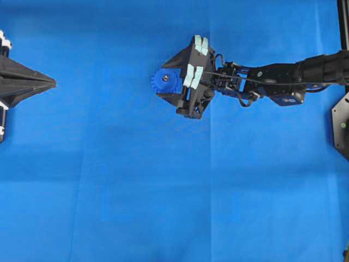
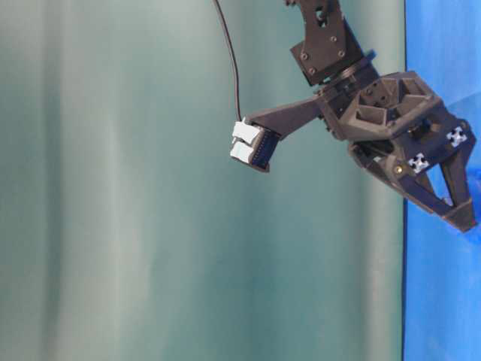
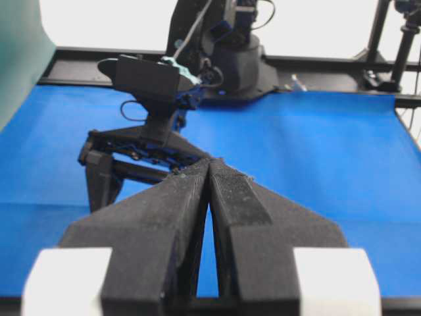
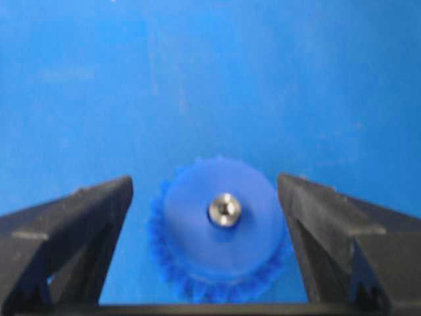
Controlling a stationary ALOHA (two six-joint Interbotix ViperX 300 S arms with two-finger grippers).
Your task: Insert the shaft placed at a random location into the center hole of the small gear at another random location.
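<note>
Bright, even light overhead, barely a shadow on the blue cloth (image 1: pixel 163 207). Between the right gripper (image 4: pixel 205 191) fingers the small gear (image 4: pixel 220 230) looks soft, a glint on the shaft (image 4: pixel 225 209). Beyond the left gripper (image 3: pixel 209 164), the background glares white.

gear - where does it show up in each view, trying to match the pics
Overhead: gear above centre, just left of the right gripper.
Table-level: gear not visible; only the left gripper against the backdrop.
Left wrist: gear hidden behind the right arm; left gripper in front.
Right wrist: gear low centre between the open fingers, shaft in its hole.
Shared landmark, except at table level: the right gripper.
</note>
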